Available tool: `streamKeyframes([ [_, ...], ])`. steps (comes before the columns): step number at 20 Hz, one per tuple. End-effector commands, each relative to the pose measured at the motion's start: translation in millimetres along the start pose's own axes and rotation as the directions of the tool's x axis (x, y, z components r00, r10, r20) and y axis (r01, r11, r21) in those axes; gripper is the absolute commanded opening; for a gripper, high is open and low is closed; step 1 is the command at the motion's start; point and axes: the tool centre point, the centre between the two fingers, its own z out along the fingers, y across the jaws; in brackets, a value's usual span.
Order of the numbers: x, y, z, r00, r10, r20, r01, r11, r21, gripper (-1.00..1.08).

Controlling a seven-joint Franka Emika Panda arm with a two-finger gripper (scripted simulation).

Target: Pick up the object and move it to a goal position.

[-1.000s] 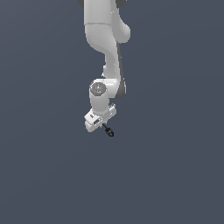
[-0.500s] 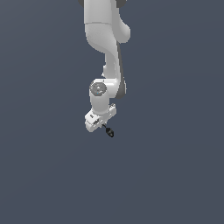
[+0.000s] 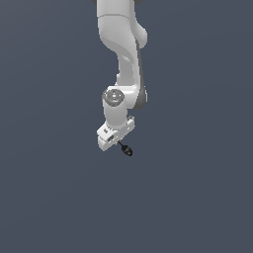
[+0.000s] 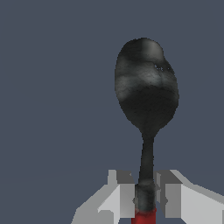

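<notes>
While the gripper [image 4: 145, 199] squeezes tight on the thin stem near its red end, the object [image 3: 127, 149] sticks out just past the gripper. It should move slowly, or the little knob could slip.

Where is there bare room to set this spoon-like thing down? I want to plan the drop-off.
Bare grey ground spreads on every side of the arm in the exterior view. The only crowding is at the gripper, its fingers closed on the black object by its stem.
</notes>
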Motion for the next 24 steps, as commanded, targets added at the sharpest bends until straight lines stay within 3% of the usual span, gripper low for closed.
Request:
streamKeyframes([
  [1,13,2,-15,1.000,0.000,-0.001,0.000,1.000,0.000,-1.00],
  [14,92,18,-106,1.000,0.001,-0.002,-0.001,1.000,0.000,-1.00],
  [24,123,27,-140,1.000,0.002,-0.001,-0.002,1.000,-0.002,-1.00],
])
